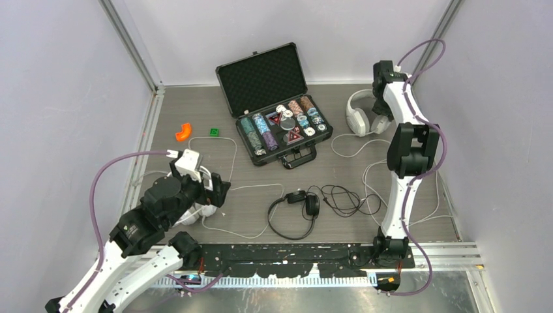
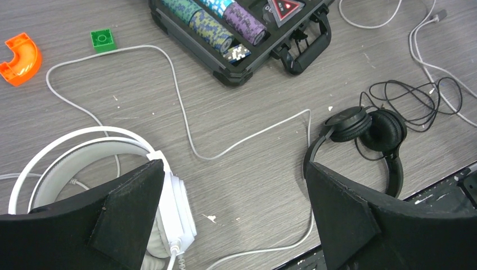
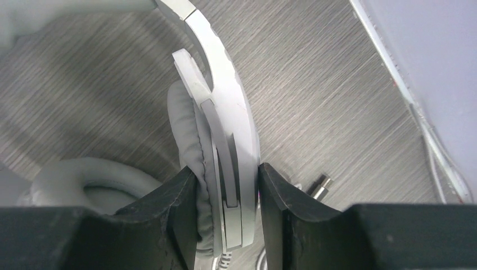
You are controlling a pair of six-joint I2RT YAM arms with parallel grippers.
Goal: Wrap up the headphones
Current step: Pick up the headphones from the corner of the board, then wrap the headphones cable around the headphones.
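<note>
Counting finished ones, Ben, I get 0 of 3 headphones wrapped. Agreed?

Agreed, Ana. Every cord I can see lies loose on the table (image 1: 195,111). The white round-cup pair (image 2: 174,211) sits at the near left, and a white cord (image 2: 180,101) snakes from there toward the poker chip case (image 1: 261,78). The slim black pair (image 2: 388,130) lies near the middle front, with its black cord (image 2: 419,95) in a tangle just beside it.

And the bulky white-grey pair (image 1: 357,114)?

Far right, near the back. The right gripper (image 3: 227,169) has its fingers pressed on either side of 1 ear cup, cushion against 1 finger and shell against the other, so I read that as a grip. Whether the headset is off the table I cannot tell. A plug (image 3: 320,183) lies bare on the table just beside it, so that cord is unwound too.

What about the left gripper (image 2: 233,169)?

It hangs above the white round-cup pair with jaws spread wide, holding nothing.

So how far along are we?

At the very start, I'd judge: 1 headset grasped and no cord gathered. All 3 cords are left to wind, and the black tangle looks the fiddliest.
</note>
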